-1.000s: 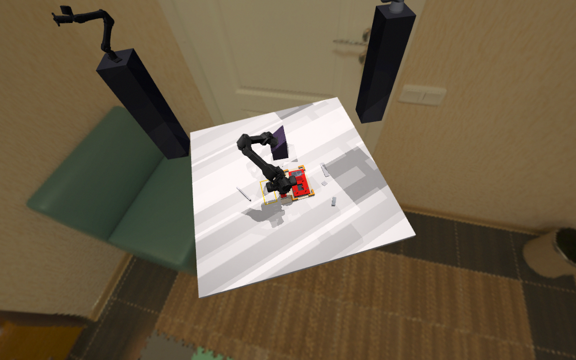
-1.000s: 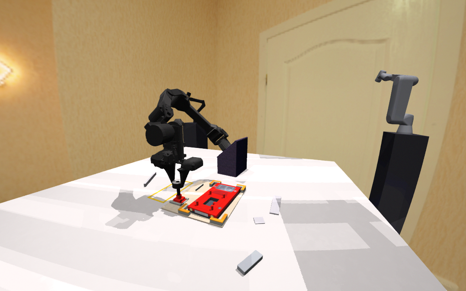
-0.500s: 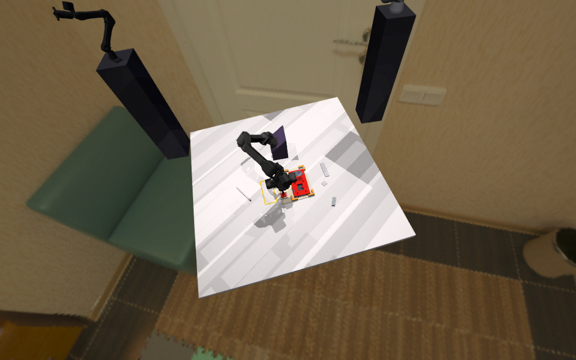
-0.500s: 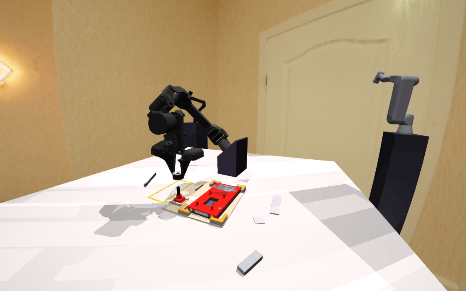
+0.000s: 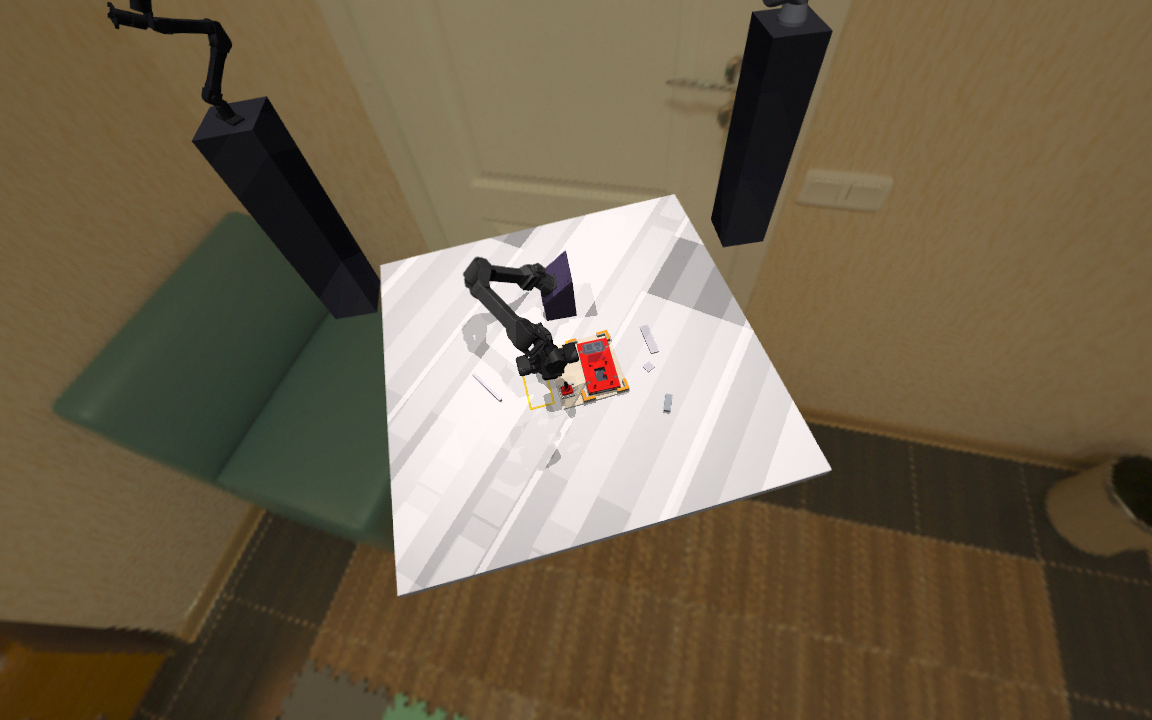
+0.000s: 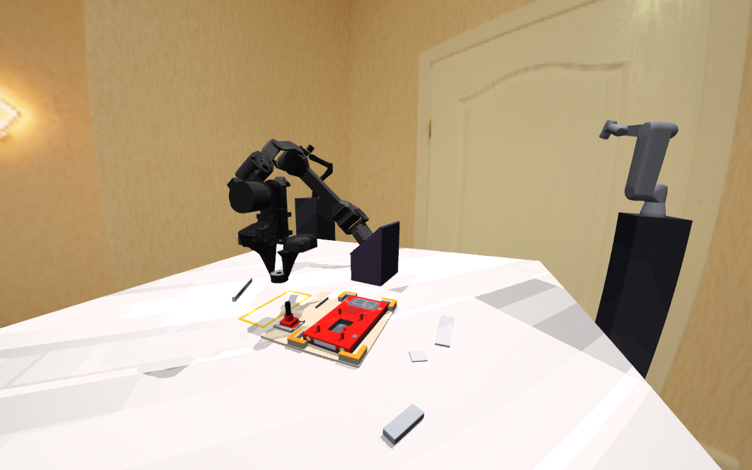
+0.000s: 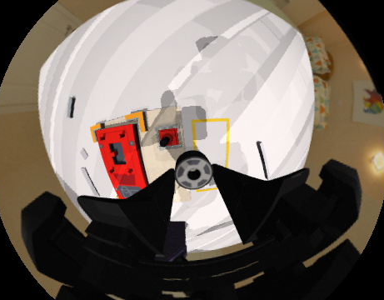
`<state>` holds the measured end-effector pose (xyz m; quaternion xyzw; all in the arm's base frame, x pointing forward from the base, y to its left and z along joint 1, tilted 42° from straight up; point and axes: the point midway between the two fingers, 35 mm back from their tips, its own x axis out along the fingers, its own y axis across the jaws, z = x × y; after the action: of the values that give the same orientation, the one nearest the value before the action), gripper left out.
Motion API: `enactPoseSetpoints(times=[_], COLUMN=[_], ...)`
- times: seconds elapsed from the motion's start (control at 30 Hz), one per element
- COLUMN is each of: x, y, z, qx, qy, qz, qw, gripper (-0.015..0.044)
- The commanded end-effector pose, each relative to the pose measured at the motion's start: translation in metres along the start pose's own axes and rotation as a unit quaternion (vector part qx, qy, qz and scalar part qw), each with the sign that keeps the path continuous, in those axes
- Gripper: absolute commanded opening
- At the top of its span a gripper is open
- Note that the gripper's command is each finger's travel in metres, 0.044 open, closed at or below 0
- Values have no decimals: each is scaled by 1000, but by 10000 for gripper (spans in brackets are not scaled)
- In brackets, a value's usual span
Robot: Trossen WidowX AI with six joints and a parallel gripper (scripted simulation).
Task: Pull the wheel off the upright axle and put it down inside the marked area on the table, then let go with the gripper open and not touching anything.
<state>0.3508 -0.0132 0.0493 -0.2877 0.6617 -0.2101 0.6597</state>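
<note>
Wrist view shows the jaws clamped on the wheel [image 7: 193,172] mid-frame, lifted clear off the axle [image 6: 287,309], so only dropping it in the yellow-marked area [image 6: 274,308] and releasing remains.

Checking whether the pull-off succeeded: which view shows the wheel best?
The wrist view: the wheel fills the gap between the gripper fingers, hub hole visible, axle bare beyond. The exterior view shows it small, lifted clear. The top view hides it under the arm.
</note>
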Motion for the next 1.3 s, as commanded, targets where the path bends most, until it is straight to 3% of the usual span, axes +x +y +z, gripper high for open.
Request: enactPoseSetpoints(times=[0.0, 0.67, 1.0, 1.27], x=[-1, -1, 22, 65], y=[-13, -53, -53, -54], z=[-9, -41, -40, -38], qx=[-2, 0, 0, 0], qy=[0, -1, -1, -1], qz=[-2, -4, -4, -3], qw=[1000, 1000, 1000, 1000], gripper=[0, 0, 0, 0])
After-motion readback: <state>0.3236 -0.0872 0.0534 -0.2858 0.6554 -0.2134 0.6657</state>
